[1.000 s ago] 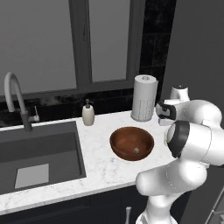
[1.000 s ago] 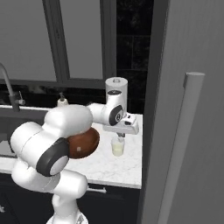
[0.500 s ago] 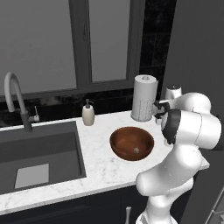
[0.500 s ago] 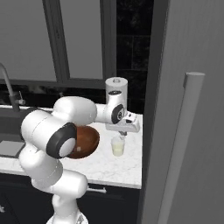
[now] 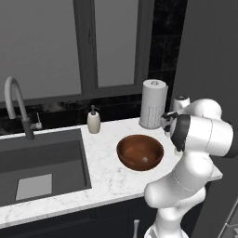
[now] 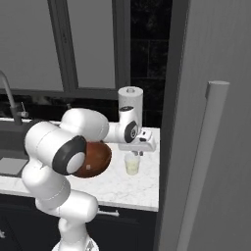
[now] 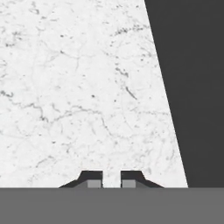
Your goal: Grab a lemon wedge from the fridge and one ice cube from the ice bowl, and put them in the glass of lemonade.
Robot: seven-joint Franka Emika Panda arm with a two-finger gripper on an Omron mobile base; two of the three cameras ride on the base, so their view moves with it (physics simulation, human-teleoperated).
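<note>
- Lemonade glass [image 6: 131,163] stands on the white marble tabletop [image 6: 122,188] near its right end, close beside the tall grey fridge [image 6: 211,147]; it is a small clear tumbler with pale yellowish liquid, upright.
- Behind the glass hangs the end effector [image 6: 136,153], pointing downward; from the right side its tips appear just over the rim.
- From the hand's own camera, the end effector [image 7: 111,179] shows two dark fingertips [image 7: 92,178] with a narrow gap between them, and nothing visible in that gap; below them lies bare marble, with a dark surface off to the right.
- Just to the left of the glass sits the reddish-brown ice bowl [image 5: 140,152], wide and shallow, partly hidden by the arm in the right-side view.
- One tiny pale ice cube [image 5: 145,160] lies on the bowl's inner floor.
- Behind the bowl and glass, a white paper-towel roll [image 5: 153,103] stands upright against the dark wall.
- Further left a cream soap dispenser [image 5: 94,121] stands at the back edge of the tabletop.
- Beyond it is the dark sink [image 5: 39,162], with a curved grey faucet [image 5: 18,104] at its rear.
- On the fridge, a long vertical bar handle [image 6: 201,162] runs down its front.
</note>
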